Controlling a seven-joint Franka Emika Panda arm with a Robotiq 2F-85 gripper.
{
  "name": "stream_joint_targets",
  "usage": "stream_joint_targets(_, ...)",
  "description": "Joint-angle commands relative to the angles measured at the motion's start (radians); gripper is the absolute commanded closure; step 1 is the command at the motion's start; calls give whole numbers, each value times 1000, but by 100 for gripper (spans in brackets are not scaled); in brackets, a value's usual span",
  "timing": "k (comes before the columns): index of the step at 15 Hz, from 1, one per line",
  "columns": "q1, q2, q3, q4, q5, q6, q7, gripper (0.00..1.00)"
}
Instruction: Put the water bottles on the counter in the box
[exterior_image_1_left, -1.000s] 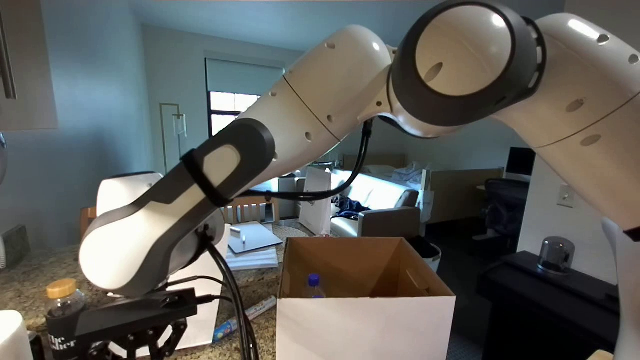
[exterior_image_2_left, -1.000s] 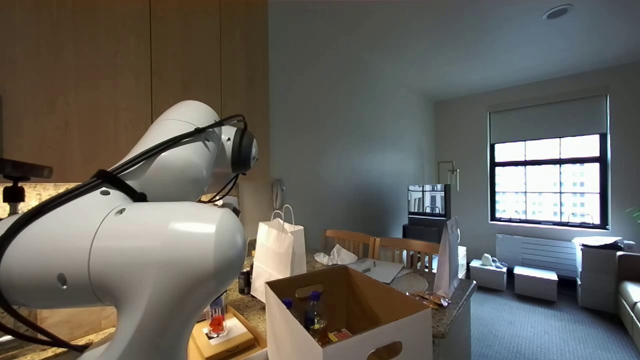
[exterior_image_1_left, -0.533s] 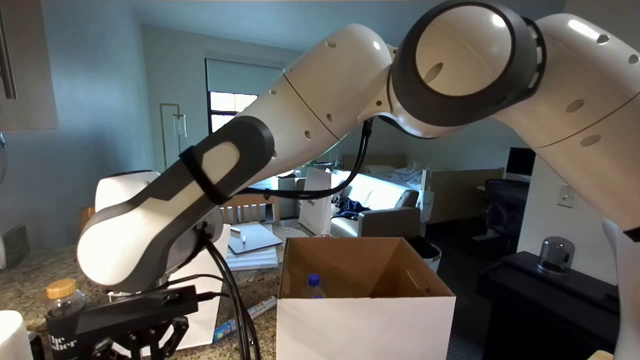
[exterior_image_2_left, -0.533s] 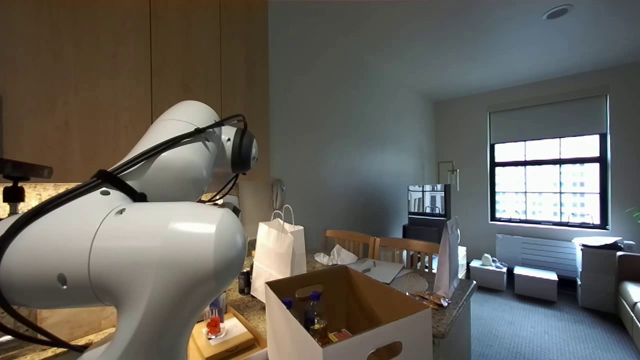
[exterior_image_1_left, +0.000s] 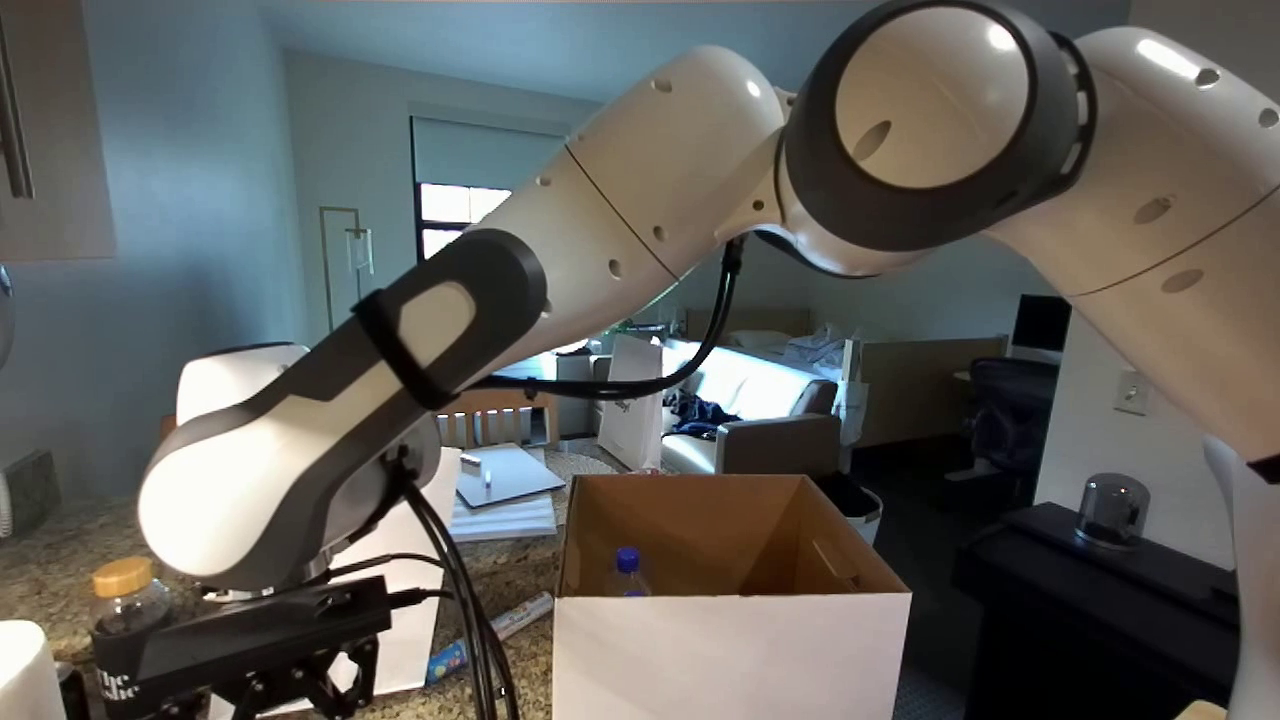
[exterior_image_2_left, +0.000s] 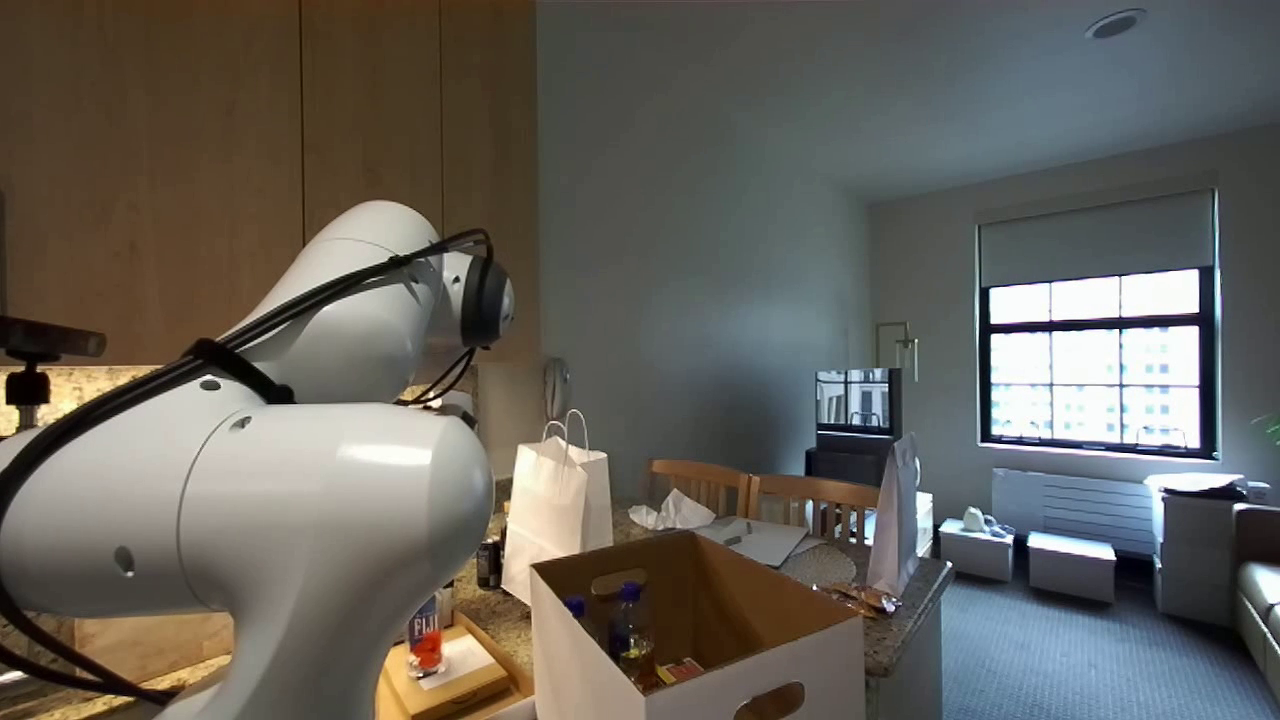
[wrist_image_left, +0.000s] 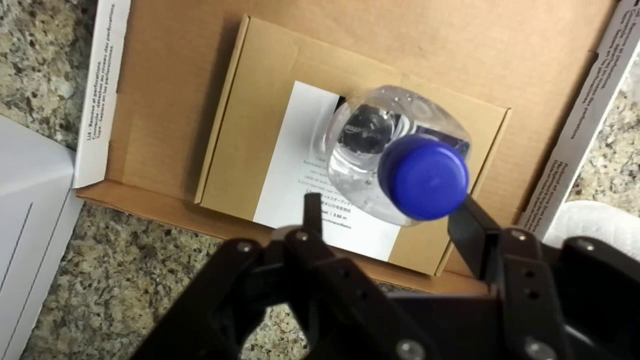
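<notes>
A clear water bottle with a blue cap (wrist_image_left: 432, 177) stands on a small brown carton inside a shallow cardboard tray. Its red and blue label shows in an exterior view (exterior_image_2_left: 425, 635). My gripper (wrist_image_left: 386, 202) is open and empty. The cap overlaps the right fingertip in the wrist view; the left finger is apart from the bottle. Whether they touch, I cannot tell. The large cardboard box (exterior_image_1_left: 730, 660), also in an exterior view (exterior_image_2_left: 700, 690), holds blue-capped bottles (exterior_image_2_left: 628, 620). The speckled counter (wrist_image_left: 140, 275) lies under the tray. In an exterior view the fingertips are out of frame.
The cardboard tray (wrist_image_left: 167, 100) has raised white rims around the small carton (wrist_image_left: 250, 115). A white paper bag with handles (exterior_image_2_left: 550, 500) stands behind. An orange-capped dark bottle (exterior_image_1_left: 125, 630) and a blue tube (exterior_image_1_left: 490, 635) are near the gripper.
The wrist and gripper have shifted slightly left in an exterior view. The bottle on the carton has moved a little left, and its label looks different from half a second ago.
</notes>
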Motion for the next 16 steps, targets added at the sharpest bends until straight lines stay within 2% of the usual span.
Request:
stream_joint_targets(1, -2, -4, 18, 5, 41, -25, -54, 2)
stream_joint_targets(2, -2, -5, 22, 5, 42, -27, -58, 1)
stream_joint_targets(3, 0, -6, 24, 2, 40, -24, -61, 41)
stream_joint_targets(4, 3, -6, 25, 3, 38, -28, -66, 37)
stream_joint_targets(5, 3, -5, 26, 4, 40, -30, -71, 38)
stream_joint_targets(12, 4, -6, 24, 3, 40, -43, -75, 86)
stream_joint_targets(13, 4, -9, 24, 2, 39, -47, -75, 90)
stream_joint_targets(14, 4, -14, 23, -1, 38, -48, -74, 86)
stream_joint_targets(16, 2, -36, 21, -20, 37, -52, -70, 86)
